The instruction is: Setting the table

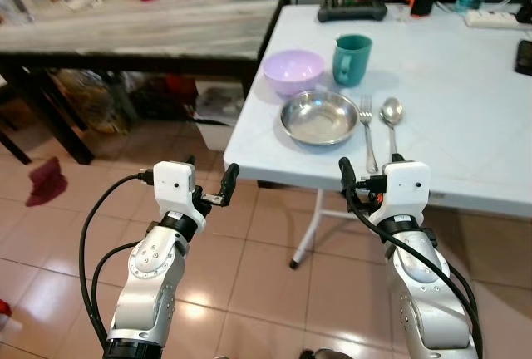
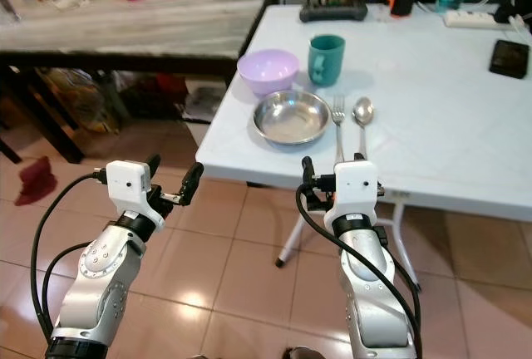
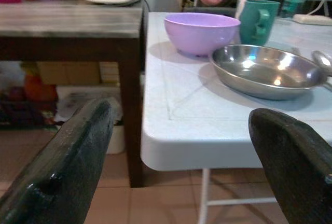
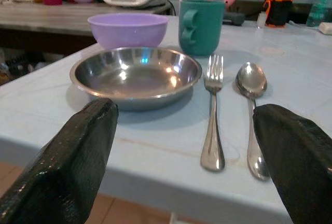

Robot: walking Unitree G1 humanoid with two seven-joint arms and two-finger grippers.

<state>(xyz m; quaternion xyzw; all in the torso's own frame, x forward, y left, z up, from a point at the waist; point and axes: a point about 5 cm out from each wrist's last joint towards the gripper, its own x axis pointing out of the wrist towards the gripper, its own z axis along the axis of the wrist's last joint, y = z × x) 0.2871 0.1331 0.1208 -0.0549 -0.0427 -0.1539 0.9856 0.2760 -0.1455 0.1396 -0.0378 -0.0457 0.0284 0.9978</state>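
Table [image 1: 465, 126]: steel plate [image 1: 319, 117], fork [image 1: 366, 130], spoon [image 1: 391, 118], purple bowl [image 1: 293, 71], green mug [image 1: 352, 59] laid.
Progress: setting appears complete.
Left gripper [image 1: 208, 183]: wide open, empty.
Right gripper [image 1: 370, 178]: wide open, empty.

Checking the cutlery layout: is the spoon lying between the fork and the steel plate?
No, the fork lies between the steel plate and the spoon.
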